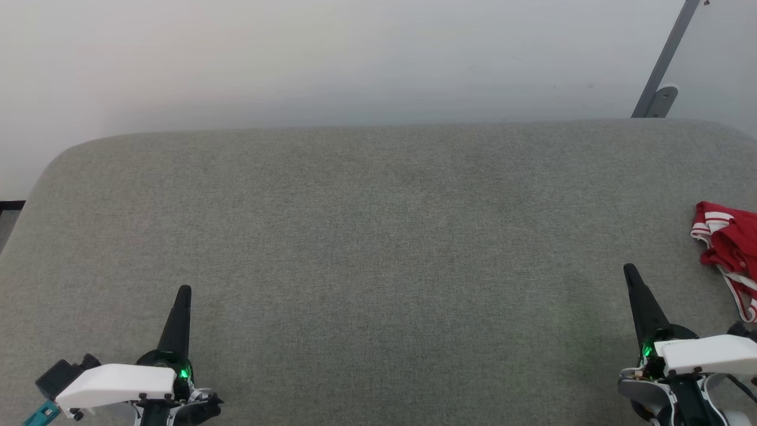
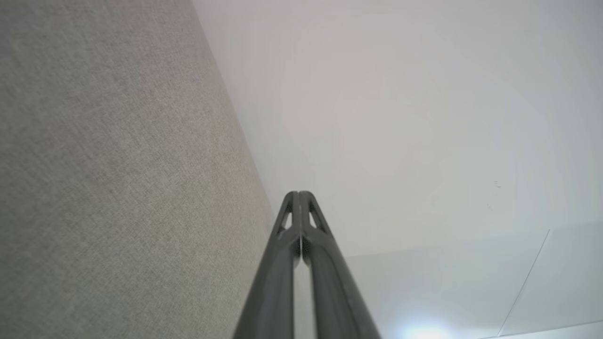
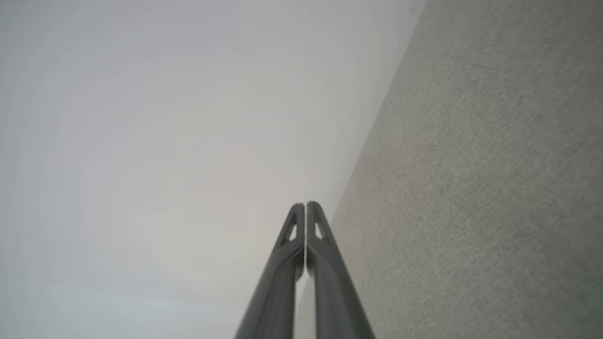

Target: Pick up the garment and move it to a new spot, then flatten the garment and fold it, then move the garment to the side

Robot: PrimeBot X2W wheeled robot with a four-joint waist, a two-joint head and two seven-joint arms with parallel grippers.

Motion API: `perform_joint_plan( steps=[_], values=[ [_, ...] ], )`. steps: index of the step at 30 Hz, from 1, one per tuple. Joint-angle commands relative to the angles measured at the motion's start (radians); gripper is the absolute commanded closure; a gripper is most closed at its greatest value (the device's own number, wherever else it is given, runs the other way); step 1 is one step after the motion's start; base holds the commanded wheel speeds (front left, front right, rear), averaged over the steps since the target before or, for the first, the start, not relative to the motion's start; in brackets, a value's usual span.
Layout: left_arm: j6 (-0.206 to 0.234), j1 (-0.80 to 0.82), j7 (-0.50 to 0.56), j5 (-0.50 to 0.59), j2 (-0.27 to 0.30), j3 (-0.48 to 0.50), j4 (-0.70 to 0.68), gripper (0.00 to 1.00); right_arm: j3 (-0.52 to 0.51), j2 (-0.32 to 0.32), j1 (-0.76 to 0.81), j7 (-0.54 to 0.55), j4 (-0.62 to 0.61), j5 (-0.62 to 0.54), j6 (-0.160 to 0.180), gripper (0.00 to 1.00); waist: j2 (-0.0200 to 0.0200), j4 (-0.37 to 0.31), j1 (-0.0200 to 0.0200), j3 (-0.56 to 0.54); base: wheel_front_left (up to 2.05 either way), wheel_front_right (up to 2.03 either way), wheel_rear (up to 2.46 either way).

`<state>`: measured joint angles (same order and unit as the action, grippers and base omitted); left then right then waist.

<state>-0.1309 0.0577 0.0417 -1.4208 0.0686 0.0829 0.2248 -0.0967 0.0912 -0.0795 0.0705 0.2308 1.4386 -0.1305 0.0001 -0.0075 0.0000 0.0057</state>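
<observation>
Looking down from my head camera, I see the padded grey bench (image 1: 378,248) stretching wide before me. The garment (image 1: 728,239) is bunched in a red-and-white heap at its right edge, partly cut off by the picture's border. My left gripper (image 1: 184,291) hovers low near the bench's front-left corner. My right gripper (image 1: 629,270) is near the front right, close to the garment but apart from it. Both pairs of fingers are pressed together and hold nothing. The heap looks rumpled rather than squarely folded, though I cannot see all of it. That fits two stages: a garment waiting at the edge to be lifted, or one already set aside after a loose fold. I cannot tell which. As for holders, the bench itself is what carries the garment.

Along my left wrist, the gripper (image 2: 299,193) shows its fingers meeting tip to tip, with bench fabric on that view's left and a pale wall (image 2: 414,117) beyond.

Along my right wrist, the gripper (image 3: 305,204) is likewise closed and bare, with bench fabric on that view's right.
</observation>
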Motion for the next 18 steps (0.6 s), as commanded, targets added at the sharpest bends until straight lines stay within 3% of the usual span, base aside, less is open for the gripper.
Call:
perform_joint_plan(
  steps=[1,18],
  values=[
    [0.0,0.023,0.007,-0.021,0.002,0.004,0.0,1.0,-0.003,-0.006,-0.017,0.009,-0.003,0.021,0.0,1.0,-0.0001,0.0,0.0,0.0,0.0,0.0,0.0],
    [0.0,0.045,0.041,-0.133,-0.003,0.011,0.012,1.0,-0.014,-0.029,-0.028,0.031,0.009,0.114,0.0,1.0,-0.0001,0.004,0.0,-0.002,0.0,0.0,0.0]
  ],
)
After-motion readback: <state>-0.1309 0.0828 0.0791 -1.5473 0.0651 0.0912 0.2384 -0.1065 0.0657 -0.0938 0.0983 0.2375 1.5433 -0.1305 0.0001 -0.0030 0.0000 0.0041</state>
